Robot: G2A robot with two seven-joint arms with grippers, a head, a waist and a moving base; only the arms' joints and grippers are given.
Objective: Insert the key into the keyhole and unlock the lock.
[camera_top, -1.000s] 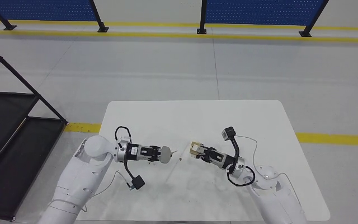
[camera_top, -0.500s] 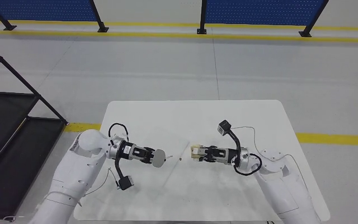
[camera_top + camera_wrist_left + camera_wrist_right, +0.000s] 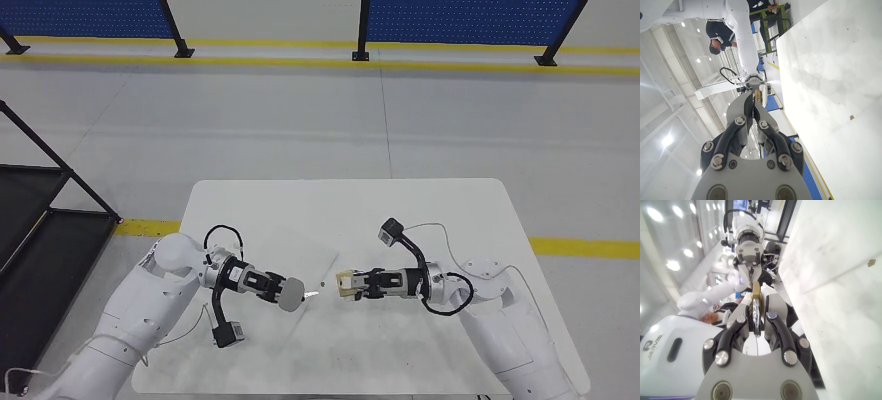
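A brass padlock (image 3: 347, 283) is held above the white table (image 3: 400, 210), with my right gripper (image 3: 359, 283) shut on it. In the right wrist view the brass body (image 3: 755, 291) pokes out past the fingertips and its silver shackle (image 3: 756, 313) lies back between the fingers. My left gripper (image 3: 299, 293) is shut on a small silver key (image 3: 312, 293) whose tip points at the padlock across a short gap. In the left wrist view the black pads (image 3: 749, 106) are pressed together and hide the key, with the padlock (image 3: 757, 95) just beyond them.
A small brown speck (image 3: 852, 117) lies on the table below the two grippers. A black rack (image 3: 45, 240) stands on the floor to the table's left. Blue barriers (image 3: 470, 20) run along the far side of the floor.
Both grippers have shifted toward the table's front edge. The left gripper drew back, then came forward again, so the key tip is now closer to the padlock.
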